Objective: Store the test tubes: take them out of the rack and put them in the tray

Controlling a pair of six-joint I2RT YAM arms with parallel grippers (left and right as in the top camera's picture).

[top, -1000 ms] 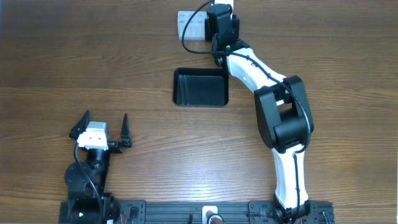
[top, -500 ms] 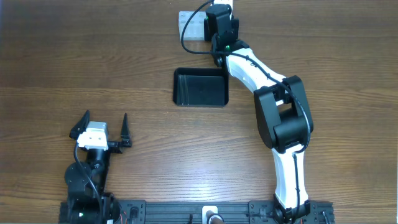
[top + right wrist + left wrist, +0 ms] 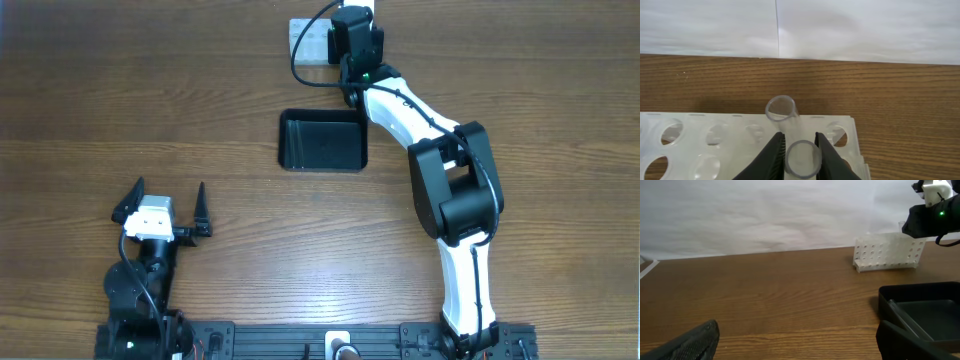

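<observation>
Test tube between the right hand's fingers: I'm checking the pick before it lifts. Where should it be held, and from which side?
Hold the test tube on its upper wall below the rim, coming from the near side at a low slant. It stands upright in the rack, so only its top is free, and its round sides suit a pinch. The right hand sits that way, beside a second tube.

Bright, even overhead light leaves only soft shadows on the table (image 3: 150, 100). A faint one lies at the 12 o'clock side of the rack (image 3: 692, 125). The tray (image 3: 322, 145) gleams dully.
</observation>
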